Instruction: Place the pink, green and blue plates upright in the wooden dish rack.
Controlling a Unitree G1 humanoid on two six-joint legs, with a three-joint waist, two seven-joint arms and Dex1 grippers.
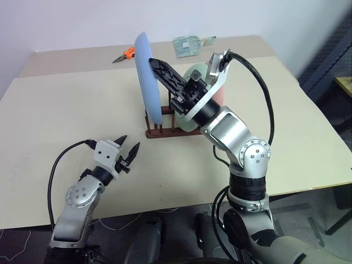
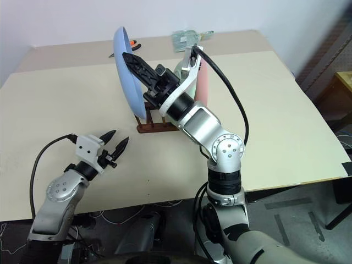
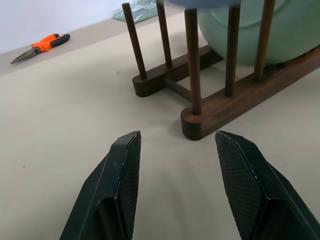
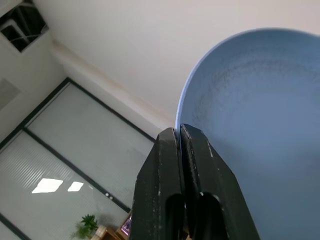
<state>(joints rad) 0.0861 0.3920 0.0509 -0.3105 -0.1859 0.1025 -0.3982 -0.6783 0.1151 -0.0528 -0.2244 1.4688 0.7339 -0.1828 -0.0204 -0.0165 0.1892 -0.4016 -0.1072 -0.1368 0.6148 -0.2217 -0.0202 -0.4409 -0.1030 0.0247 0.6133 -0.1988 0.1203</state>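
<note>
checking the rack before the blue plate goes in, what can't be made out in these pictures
- Pink plate: mostly behind the right arm in the eye views; its slot cannot be told.
- Green plate: cut off by the edge in the left wrist view, largely behind the arm in the eye views.
- Blue plate lower rim: whether it sits between the rack pegs is unclear.
- Right gripper pinches its rim.

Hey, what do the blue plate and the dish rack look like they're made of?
Blue plate: probably matte plastic or melamine, given its dull, faintly speckled surface with no glare; ceramic can't be ruled out. Dish rack: dark-stained wood with a smooth satin finish, showing faint grain along the base bar and round dowel pegs.
</note>
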